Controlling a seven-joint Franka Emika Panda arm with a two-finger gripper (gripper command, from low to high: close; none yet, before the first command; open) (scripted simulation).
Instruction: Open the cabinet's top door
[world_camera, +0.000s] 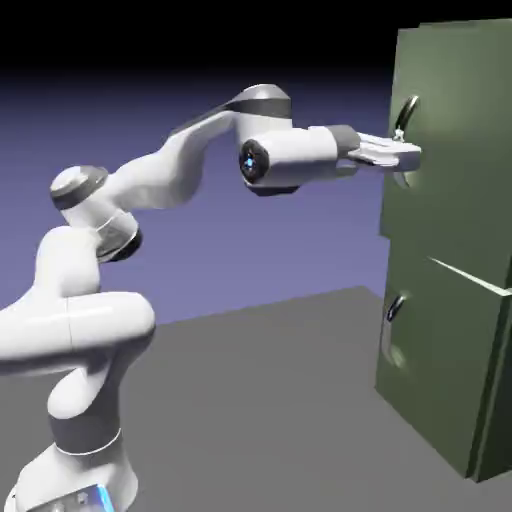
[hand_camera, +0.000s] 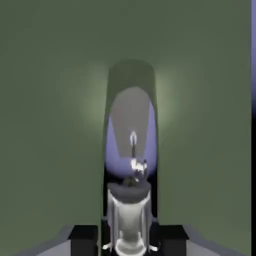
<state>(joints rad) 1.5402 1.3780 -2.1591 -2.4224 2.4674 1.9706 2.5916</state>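
Cabinet (world_camera: 450, 250) stands at the right of the scene on the grey tabletop (world_camera: 250, 400), tall, olive-green, two doors stacked. Top door (world_camera: 455, 130) takes up the upper part; its curved silver handle (world_camera: 405, 125) sits near the door's left edge in the exterior view. Lower door (world_camera: 440, 370) below, with a smaller handle (world_camera: 397, 305).

Arm (world_camera: 130, 200) reaches level from lower left toward the right. Claw (world_camera: 408, 152) is at the top handle, its tips over the lower stretch of the bar. In the hand view the handle (hand_camera: 131, 165) fills the middle, a mirrored arch against green door panel, with the dark tips (hand_camera: 84, 234) at the bottom edge on either side of it. Claw clamped together on the handle (no gap showing beside the bar).

Step in hand, as I judge it: grasp made, pull just begun. The top door stands slightly ajar.

Next move calls for a steady draw away from the cabinet, following the door's swing arc, not a straight line, wrist turning with the panel. Hinge side can't be told for certain.
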